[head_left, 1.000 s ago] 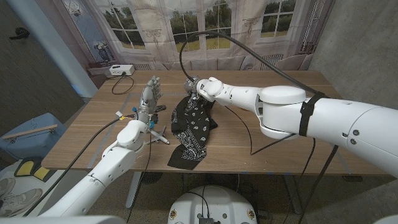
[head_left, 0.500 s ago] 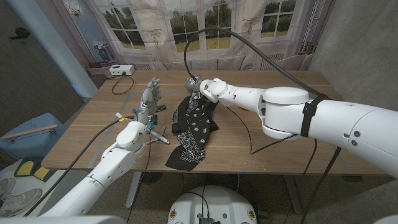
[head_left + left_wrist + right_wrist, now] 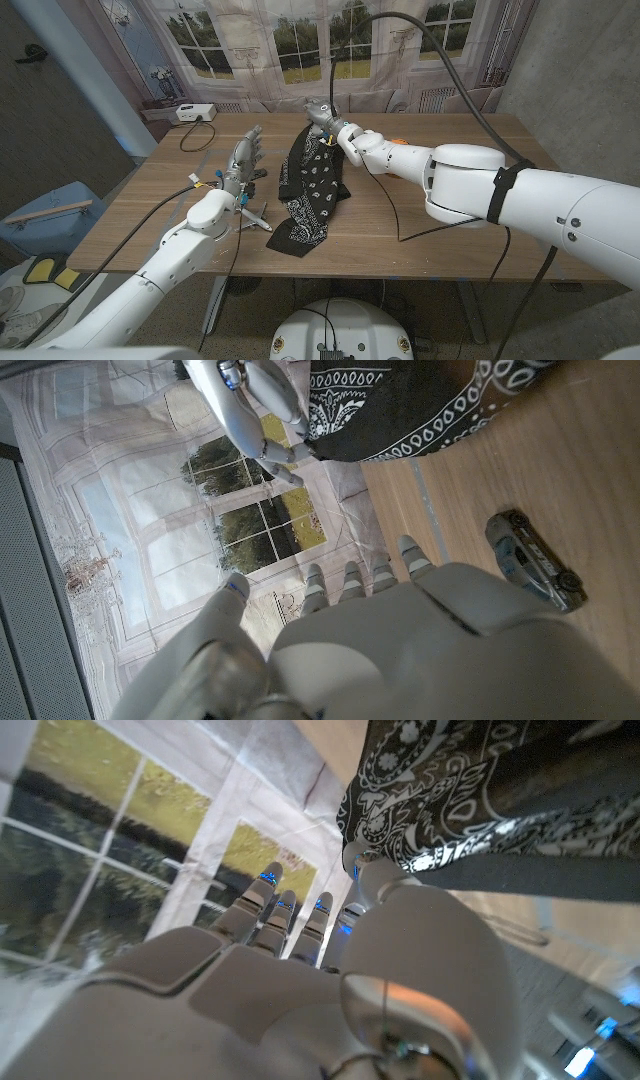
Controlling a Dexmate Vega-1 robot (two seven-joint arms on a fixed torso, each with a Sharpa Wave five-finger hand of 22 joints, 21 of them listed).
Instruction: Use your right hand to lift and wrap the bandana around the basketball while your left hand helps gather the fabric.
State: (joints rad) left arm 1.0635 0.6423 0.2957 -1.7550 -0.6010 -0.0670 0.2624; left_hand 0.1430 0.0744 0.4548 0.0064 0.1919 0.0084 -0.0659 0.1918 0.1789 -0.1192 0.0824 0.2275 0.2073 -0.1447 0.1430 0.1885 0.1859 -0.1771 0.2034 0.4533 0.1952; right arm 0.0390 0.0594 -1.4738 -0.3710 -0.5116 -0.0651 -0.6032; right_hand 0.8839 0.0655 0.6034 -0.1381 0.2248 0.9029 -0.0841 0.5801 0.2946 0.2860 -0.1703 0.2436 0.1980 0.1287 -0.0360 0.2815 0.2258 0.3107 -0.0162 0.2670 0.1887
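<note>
Right hand (image 3: 322,112) is pinching the bandana (image 3: 312,185) aloft at upper centre, its tail draping onto the table (image 3: 450,215), left hand (image 3: 243,155) hovering released alongside.

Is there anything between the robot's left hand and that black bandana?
Nothing visible. Bare table separates the left hand from the bandana held up by the right hand; a toy car lies off to the side.

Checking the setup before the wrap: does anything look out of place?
No: the basketball shows on the table, partly behind the right arm. The right hand holds the bandana up, its lower end draped on the wood, beside a toy car.
</note>
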